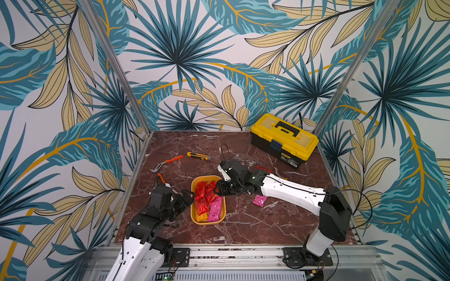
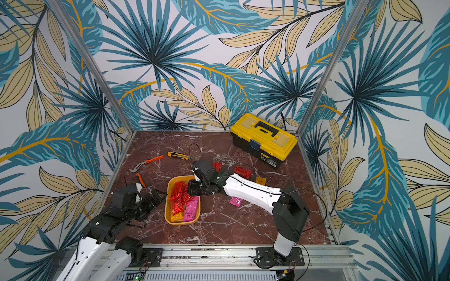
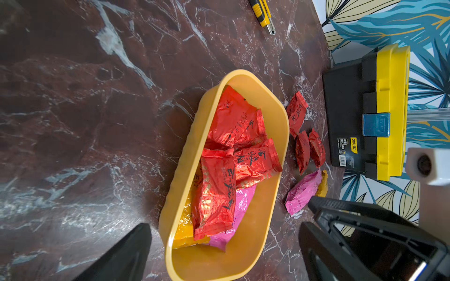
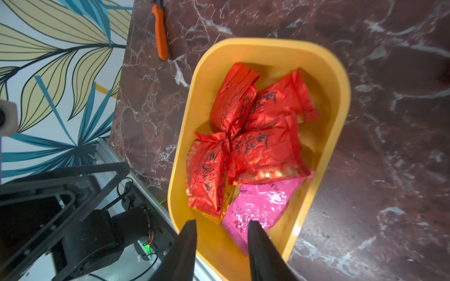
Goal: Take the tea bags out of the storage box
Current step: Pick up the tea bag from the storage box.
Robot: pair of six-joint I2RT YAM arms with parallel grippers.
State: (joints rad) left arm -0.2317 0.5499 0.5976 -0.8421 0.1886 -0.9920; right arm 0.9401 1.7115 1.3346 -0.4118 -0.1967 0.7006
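The storage box (image 1: 194, 185) is a shallow mustard-yellow tray near the table's middle. Inside it lie several red tea bags (image 4: 255, 136), one pink (image 4: 258, 206) and one orange-yellow (image 3: 185, 226). More tea bags lie on the marble to its right: red ones (image 2: 242, 171), a pink one (image 1: 260, 200) and an orange one (image 2: 260, 180). My left gripper (image 1: 191, 195) is wide open at the tray's left side, and the tray's end (image 3: 209, 265) shows between its fingers. My right gripper (image 4: 221, 223) hovers over the tray's far right end, open and holding nothing.
A black toolbox with a yellow lid (image 1: 283, 140) stands at the back right. A yellow utility knife (image 1: 198, 156) and orange-handled pliers (image 1: 168, 163) lie behind the tray, with another orange-handled tool (image 1: 160, 178) at the left. Patterned walls close in three sides.
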